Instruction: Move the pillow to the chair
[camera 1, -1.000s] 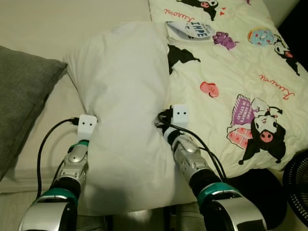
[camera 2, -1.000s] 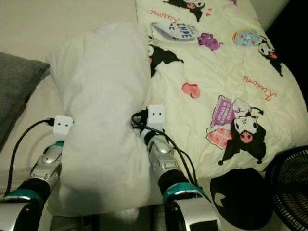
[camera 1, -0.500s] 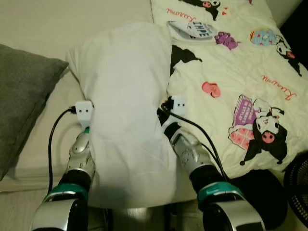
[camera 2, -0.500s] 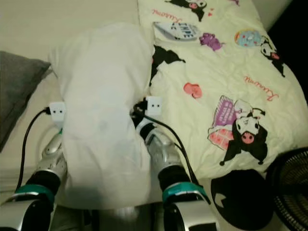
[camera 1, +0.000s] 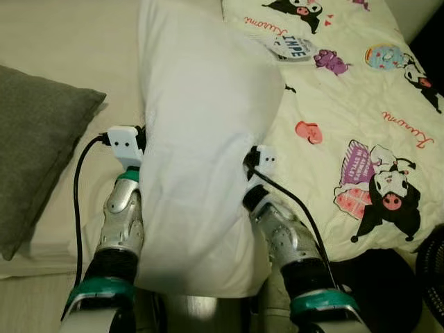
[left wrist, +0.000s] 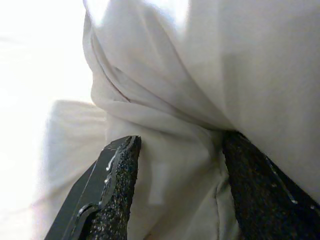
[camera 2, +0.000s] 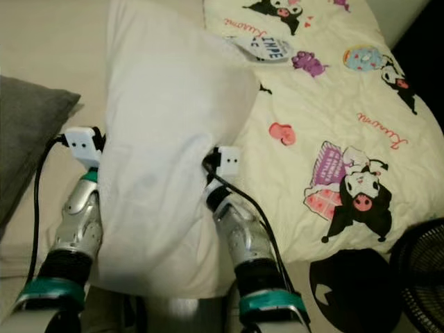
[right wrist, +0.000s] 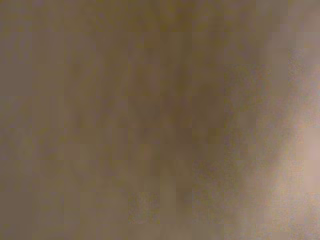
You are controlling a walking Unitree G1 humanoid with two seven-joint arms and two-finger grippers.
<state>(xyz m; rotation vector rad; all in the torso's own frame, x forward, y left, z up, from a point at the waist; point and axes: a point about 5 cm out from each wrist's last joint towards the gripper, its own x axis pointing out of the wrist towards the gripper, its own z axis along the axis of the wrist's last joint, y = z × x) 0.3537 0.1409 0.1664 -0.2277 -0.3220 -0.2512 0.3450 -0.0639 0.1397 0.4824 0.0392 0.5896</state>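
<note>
A large white pillow [camera 1: 201, 139] is held up off the bed between my two arms, standing on end and leaning toward me. My left gripper [left wrist: 175, 150] is shut on a bunched fold of the pillow's cloth, which fills the gap between the black fingers [left wrist: 117, 190]. My left arm [camera 1: 121, 208] runs along the pillow's left side. My right arm [camera 1: 284, 236] lies against its right side, and its gripper is buried in the pillow. The right wrist view is a brown blur of cloth pressed close.
A grey cushion [camera 1: 35, 146] lies on the beige sheet [camera 1: 69, 41] to the left. A cream quilt with cartoon prints [camera 1: 361, 111] covers the bed's right half. A black fan [camera 2: 423, 270] and a dark round object [camera 2: 347, 284] stand at the lower right.
Both arms have risen and drawn nearer, lifting the pillow. Its far end has come up off the bed, and it now covers part of the quilt's edge.
</note>
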